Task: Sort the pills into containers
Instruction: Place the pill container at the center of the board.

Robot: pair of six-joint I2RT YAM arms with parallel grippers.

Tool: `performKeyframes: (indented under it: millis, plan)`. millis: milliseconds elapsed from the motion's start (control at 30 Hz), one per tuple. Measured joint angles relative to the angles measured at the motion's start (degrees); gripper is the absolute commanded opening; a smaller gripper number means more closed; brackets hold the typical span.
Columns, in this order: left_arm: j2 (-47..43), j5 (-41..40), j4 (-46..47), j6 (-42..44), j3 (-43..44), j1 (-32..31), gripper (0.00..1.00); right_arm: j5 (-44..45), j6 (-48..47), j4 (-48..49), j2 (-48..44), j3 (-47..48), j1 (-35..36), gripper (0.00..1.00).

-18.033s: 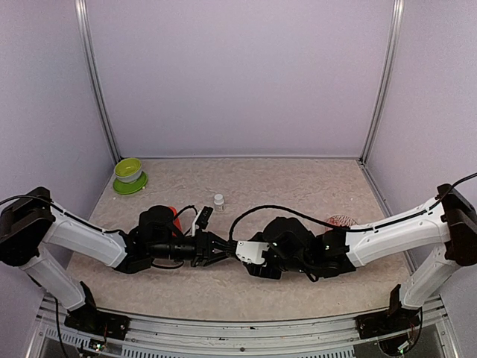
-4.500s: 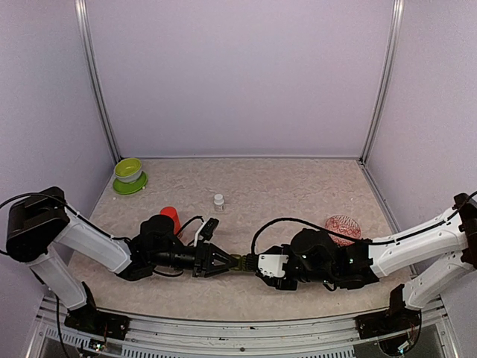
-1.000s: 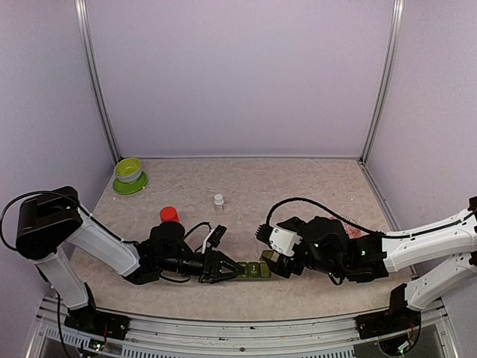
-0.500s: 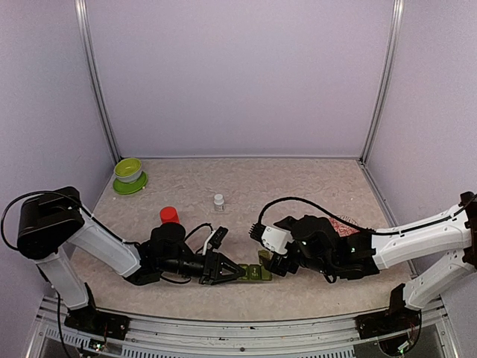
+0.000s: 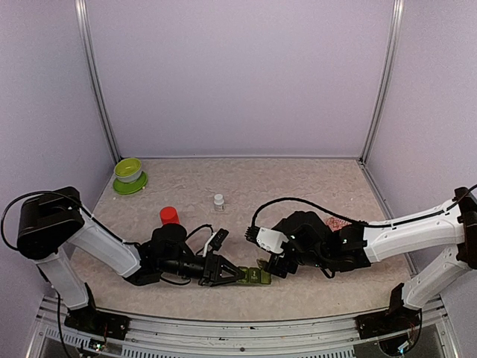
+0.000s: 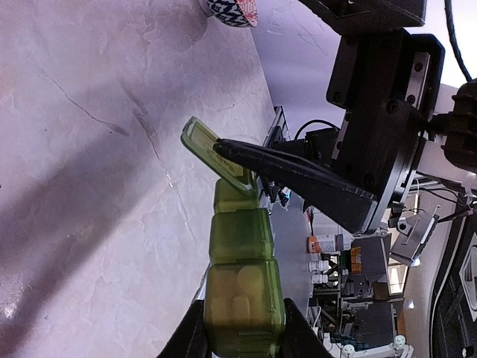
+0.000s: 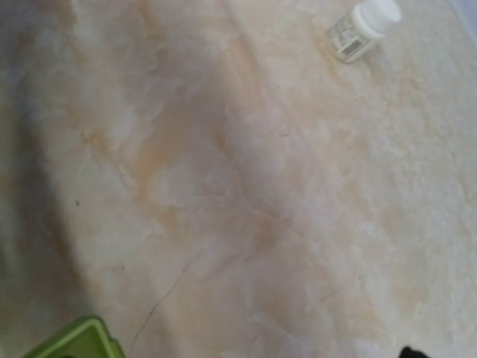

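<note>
Now my left pincer (image 6: 242, 339) is clenched on the nearest box of the containers (image 6: 238, 246), which lie low in the middle of the overhead frame, between both arms. My right pincer (image 5: 270, 266) is spread wide, released, with one fingertip (image 6: 253, 160) against the raised lid (image 6: 197, 138) of the far box. A white bottle (image 5: 218, 200) stands higher up on the bench (image 5: 298, 186), well apart.
</note>
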Motion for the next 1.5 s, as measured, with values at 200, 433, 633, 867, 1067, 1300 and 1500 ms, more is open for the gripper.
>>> performKeyframes:
  millis: [200,433,633,867,1067,1300,1500]
  plan:
    - [0.00,-0.28,-0.42,0.39,0.00,0.00,0.28,-0.11,1.36,-2.60,0.13,1.66,-0.48,0.94]
    - [0.02,-1.05,-1.29,0.35,0.59,1.09,0.29,4.81,5.81,-5.99,-2.51,4.70,-0.92,0.99]
    - [1.86,-1.20,-3.69,0.55,5.90,3.32,0.29,9.79,10.40,-7.17,-6.71,4.61,-0.96,1.00]
    - [5.38,-1.70,-8.79,1.49,11.04,7.06,0.29,11.72,14.38,-7.04,-12.22,1.90,-0.98,1.00]
    - [7.80,-1.86,-15.23,4.13,14.58,9.86,0.32,11.80,16.28,-7.13,-12.59,0.35,-0.98,1.00]
    - [10.08,-1.95,-20.00,6.62,17.20,10.82,0.32,11.72,17.29,-6.99,-12.31,-0.26,-0.98,1.00]
    - [10.67,-2.32,-23.06,8.22,17.40,11.50,0.38,11.39,17.53,-6.95,-10.82,-0.26,-0.98,1.00]
